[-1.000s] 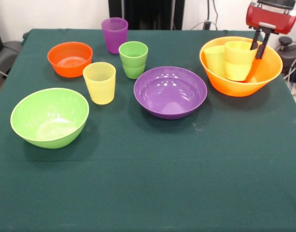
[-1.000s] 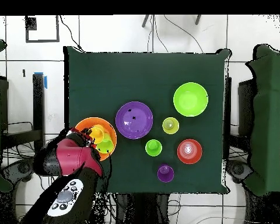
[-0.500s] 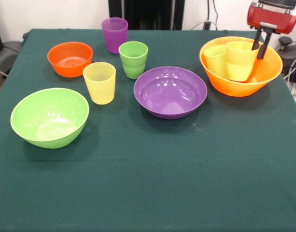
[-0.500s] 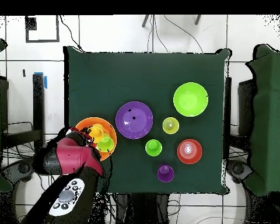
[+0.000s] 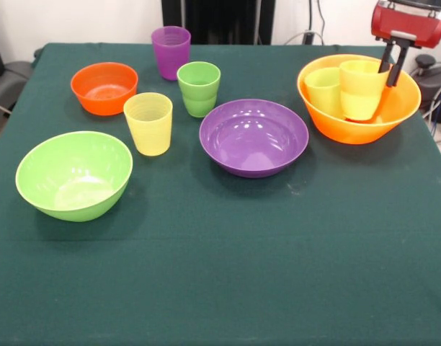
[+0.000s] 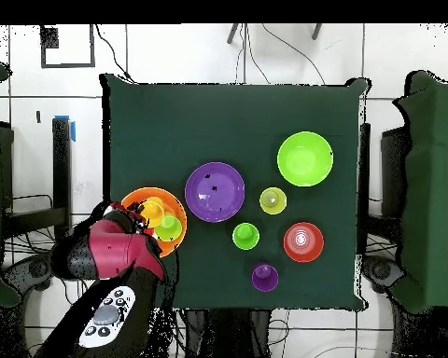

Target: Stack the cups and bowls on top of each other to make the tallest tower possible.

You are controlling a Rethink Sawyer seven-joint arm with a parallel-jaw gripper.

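The gripper (image 5: pixel 392 63) pinches the rim of the yellow-orange cup (image 5: pixel 361 90), one finger inside and one outside, holding it inside the large yellow-orange bowl (image 5: pixel 328 119). A lime green cup (image 5: pixel 323 91) stands touching it in the same bowl, near the table's (image 5: pixel 220 274) far right corner. Just left sits the purple bowl (image 5: pixel 254 137). Left of it stand the green cup (image 5: pixel 199 88), pale yellow cup (image 5: pixel 148 123), purple cup (image 5: pixel 171 52), orange bowl (image 5: pixel 104 88) and lime green bowl (image 5: pixel 74 174).

Red arm (image 5: pixel 409 19) housing w/ slim black hand (image 5: pixel 393 54) fingers.
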